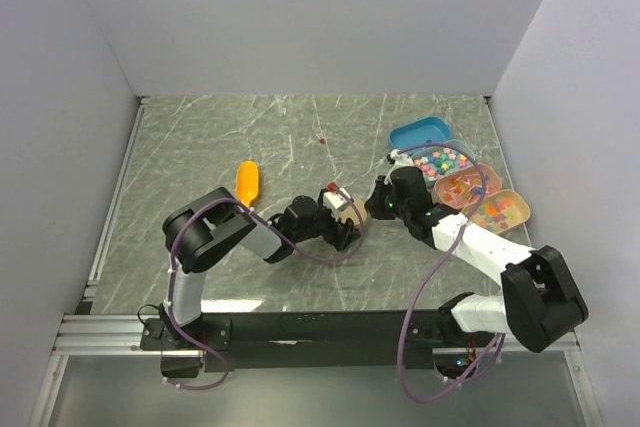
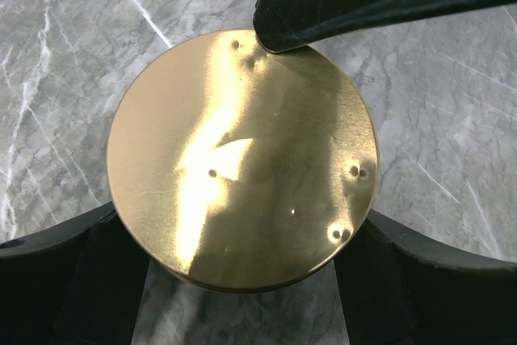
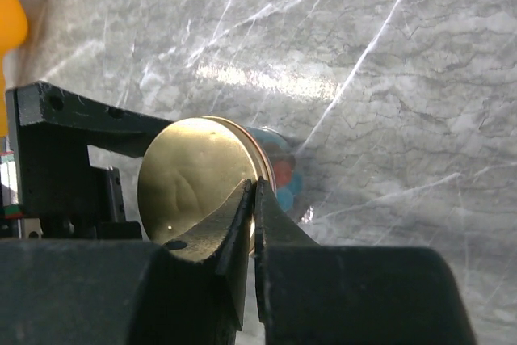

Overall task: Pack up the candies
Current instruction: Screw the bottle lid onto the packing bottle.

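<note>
The left end effector grasps the jar of candies; the right end effector is clenched on the gold lid rim.

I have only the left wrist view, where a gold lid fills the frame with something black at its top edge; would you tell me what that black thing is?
Observer: It is the right gripper; its own wrist view shows its fingers shut on the rim of the gold lid.
Operator: Thank you. What is beneath the lid?
Observer: The right wrist view shows a clear jar behind it, with blue and red candies inside.
Operator: Is anything else close by?
Observer: From above, an orange tool lies on the table to the left of the jar, just beyond the left arm.
</note>
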You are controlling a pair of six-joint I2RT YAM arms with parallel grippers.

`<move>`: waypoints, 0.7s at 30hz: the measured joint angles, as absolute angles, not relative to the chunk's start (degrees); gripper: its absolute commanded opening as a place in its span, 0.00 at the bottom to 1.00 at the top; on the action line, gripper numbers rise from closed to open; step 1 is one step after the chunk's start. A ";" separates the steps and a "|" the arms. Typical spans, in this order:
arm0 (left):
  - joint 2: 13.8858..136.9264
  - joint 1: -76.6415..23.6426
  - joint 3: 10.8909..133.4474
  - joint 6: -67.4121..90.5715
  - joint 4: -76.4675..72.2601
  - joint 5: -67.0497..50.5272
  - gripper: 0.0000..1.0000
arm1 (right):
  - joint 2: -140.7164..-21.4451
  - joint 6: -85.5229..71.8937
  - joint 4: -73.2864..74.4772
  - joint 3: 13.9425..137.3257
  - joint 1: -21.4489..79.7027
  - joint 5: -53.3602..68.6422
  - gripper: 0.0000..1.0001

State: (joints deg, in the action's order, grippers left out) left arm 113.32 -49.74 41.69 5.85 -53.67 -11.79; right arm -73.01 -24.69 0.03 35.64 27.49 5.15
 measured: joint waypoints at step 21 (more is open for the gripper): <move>111.48 -46.61 44.40 15.81 -46.63 4.32 0.81 | -70.50 -38.98 7.64 24.71 38.24 16.86 0.08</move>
State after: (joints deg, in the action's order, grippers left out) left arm 111.48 -46.61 44.40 15.81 -46.63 4.32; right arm -70.50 -38.98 7.64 24.71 38.24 16.86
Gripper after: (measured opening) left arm 0.822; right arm 0.076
